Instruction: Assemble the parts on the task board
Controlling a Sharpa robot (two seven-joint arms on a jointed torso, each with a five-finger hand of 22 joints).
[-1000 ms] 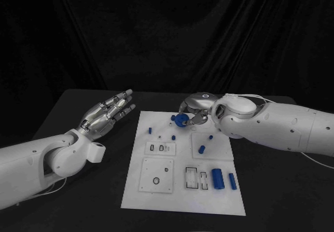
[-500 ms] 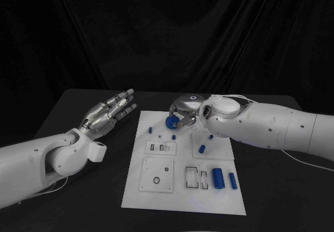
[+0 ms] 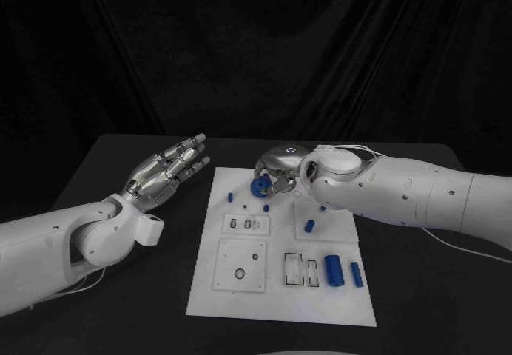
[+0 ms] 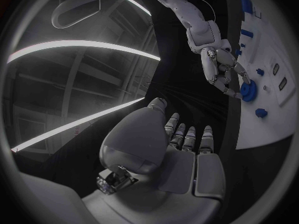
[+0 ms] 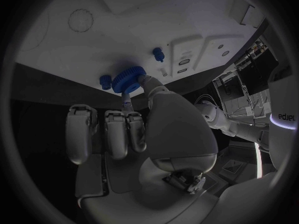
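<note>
A blue gear (image 3: 260, 186) was held pinched in the right hand (image 3: 280, 171) above the far end of the board (image 3: 280, 299), near its left half. In the right wrist view the gear (image 5: 127, 78) was seen gripped between the thumb and a fingertip, the other fingers (image 5: 106, 134) being curled in beside the palm. In the left wrist view the same gear (image 4: 249, 90) was seen at the tips of the right hand (image 4: 224, 72), just over the white board (image 4: 274, 104).

The left hand (image 3: 166, 174) was held open and raised above the table (image 3: 128, 163), to the left of the board, its fingers straight and slightly spread, with nothing in it.

On the board, a small peg (image 3: 229, 197) stood near the left edge at the far end. Another peg (image 3: 308, 227) stood nearer the middle, right of centre. Two blue cylinders (image 3: 333, 270) lay side by side near the right edge at the near end. Several empty slots (image 3: 294, 269) and a round hole (image 3: 240, 275) were seen in the near half.
</note>
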